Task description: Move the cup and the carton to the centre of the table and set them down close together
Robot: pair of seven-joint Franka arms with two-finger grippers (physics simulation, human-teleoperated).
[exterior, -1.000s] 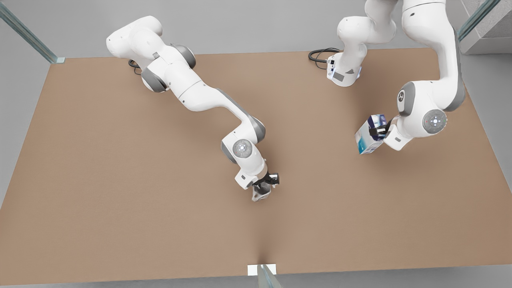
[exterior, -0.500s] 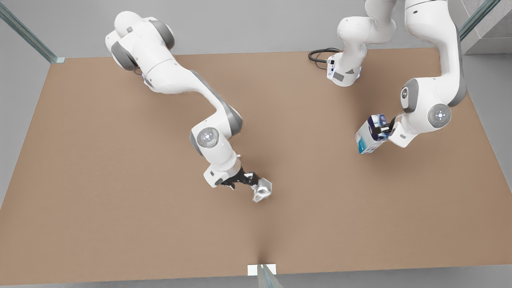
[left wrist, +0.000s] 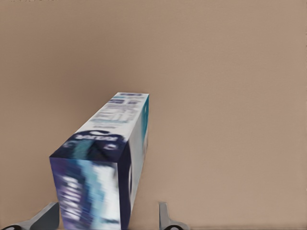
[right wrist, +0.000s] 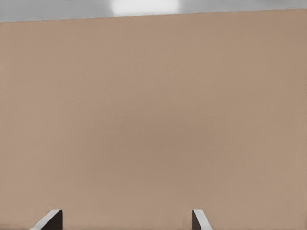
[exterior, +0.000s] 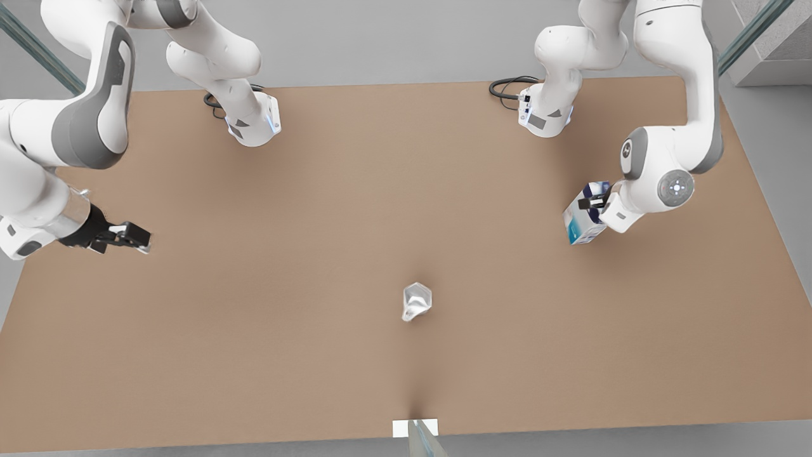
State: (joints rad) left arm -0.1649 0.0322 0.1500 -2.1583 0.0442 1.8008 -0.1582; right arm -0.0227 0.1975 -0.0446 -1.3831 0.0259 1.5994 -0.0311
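The silver faceted cup point(exterior: 417, 299) stands alone near the middle of the table point(exterior: 273, 343), with nothing touching it. My right gripper point(exterior: 130, 238) hangs open far off at the front view's left, and its fingers point(right wrist: 53, 219) frame only bare tabletop. The white and blue carton point(exterior: 578, 223) stands at the front view's right. My left gripper point(exterior: 595, 203) is at the carton's dark blue top point(left wrist: 96, 143) with its fingers on either side. One finger point(left wrist: 164, 215) stands apart from the carton's side, so the gripper is open.
Two white arm bases point(exterior: 254, 124) point(exterior: 545, 114) are mounted along the table's far edge, with a black cable point(exterior: 504, 86) beside the one at the front view's right. A white tag point(exterior: 415, 428) marks the near edge.
My right gripper let go of the cup and swung away to the front view's left; the cup stayed put. My left gripper shifted slightly at the carton, which has not moved.
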